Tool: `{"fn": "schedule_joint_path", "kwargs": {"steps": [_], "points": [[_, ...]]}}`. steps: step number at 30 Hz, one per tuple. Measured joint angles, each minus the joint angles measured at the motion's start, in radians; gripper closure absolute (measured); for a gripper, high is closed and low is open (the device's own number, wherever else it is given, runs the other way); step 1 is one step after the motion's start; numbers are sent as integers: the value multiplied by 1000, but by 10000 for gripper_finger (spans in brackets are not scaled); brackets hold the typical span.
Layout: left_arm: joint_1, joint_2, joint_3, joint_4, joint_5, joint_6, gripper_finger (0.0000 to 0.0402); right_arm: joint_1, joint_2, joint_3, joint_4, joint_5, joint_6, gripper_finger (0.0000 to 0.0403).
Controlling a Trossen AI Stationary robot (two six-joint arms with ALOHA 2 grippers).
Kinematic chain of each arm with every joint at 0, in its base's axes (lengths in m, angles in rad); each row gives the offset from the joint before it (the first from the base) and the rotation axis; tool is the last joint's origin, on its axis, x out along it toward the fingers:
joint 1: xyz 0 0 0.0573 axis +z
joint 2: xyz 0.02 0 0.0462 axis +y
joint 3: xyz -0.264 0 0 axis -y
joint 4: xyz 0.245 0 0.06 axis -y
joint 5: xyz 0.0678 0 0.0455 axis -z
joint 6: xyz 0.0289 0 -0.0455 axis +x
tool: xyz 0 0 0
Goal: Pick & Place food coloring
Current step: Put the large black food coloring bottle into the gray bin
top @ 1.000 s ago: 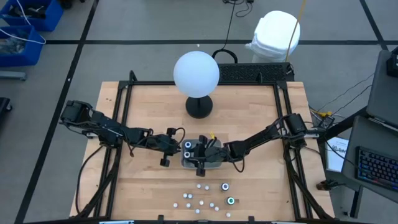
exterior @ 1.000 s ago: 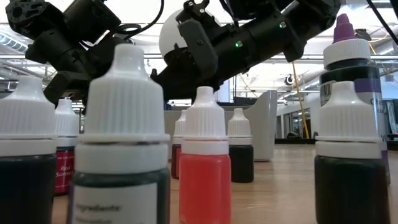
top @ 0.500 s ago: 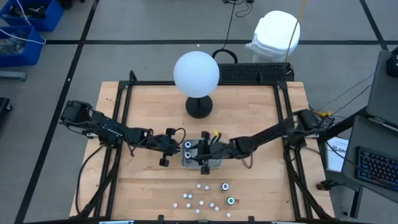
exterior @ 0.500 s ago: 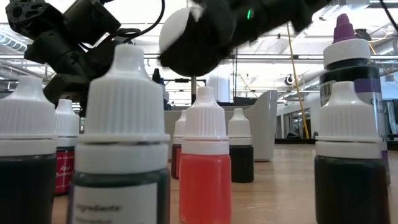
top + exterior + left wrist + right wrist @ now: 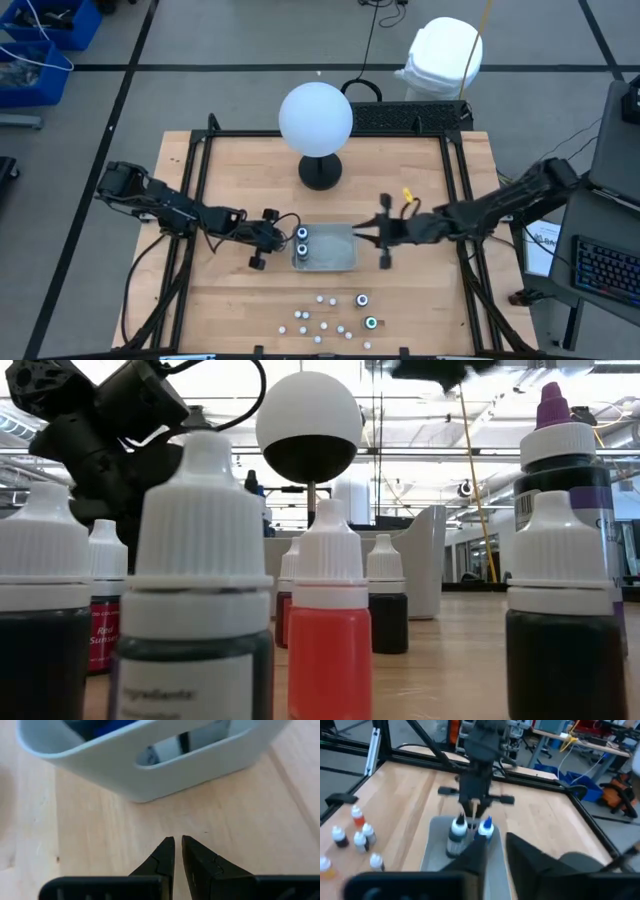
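Jaws flank grey tray; white globe stands behind it.

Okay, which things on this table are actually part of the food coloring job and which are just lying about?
Part of the job:
- two bottles standing in the grey tray
- loose bottles at the table's near edge
- left gripper and right gripper, either side of the tray

Lying about:
- white globe lamp
- white bin on the floor

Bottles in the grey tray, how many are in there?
2. A white-topped bottle and a blue-topped bottle stand side by side at the left end of the grey tray. The rest of the tray looks bare, so none seems hidden.
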Motion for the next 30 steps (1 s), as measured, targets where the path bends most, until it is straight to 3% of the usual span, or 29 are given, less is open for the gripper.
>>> {"fn": "schedule_joint_path", "kwargs": {"steps": [3,13,20,25,27,30], "points": [[-15,-16,0,-32,17,-54,360,8,-82,-167,125,1,2,394],[-24,-57,0,11,19,-161,360,-25,-335,-507,393,17,-120,401],[-21,-57,0,116,18,-188,360,-26,-707,-616,250,-62,-137,402],[-28,-57,24,224,-1,-113,360,-26,-917,-670,215,-137,-156,402],[-45,-57,80,154,-66,-108,360,-26,-955,-694,234,-132,-146,402],[-68,-56,221,-108,-146,-153,360,-26,-977,-724,251,-135,-148,402]]}}
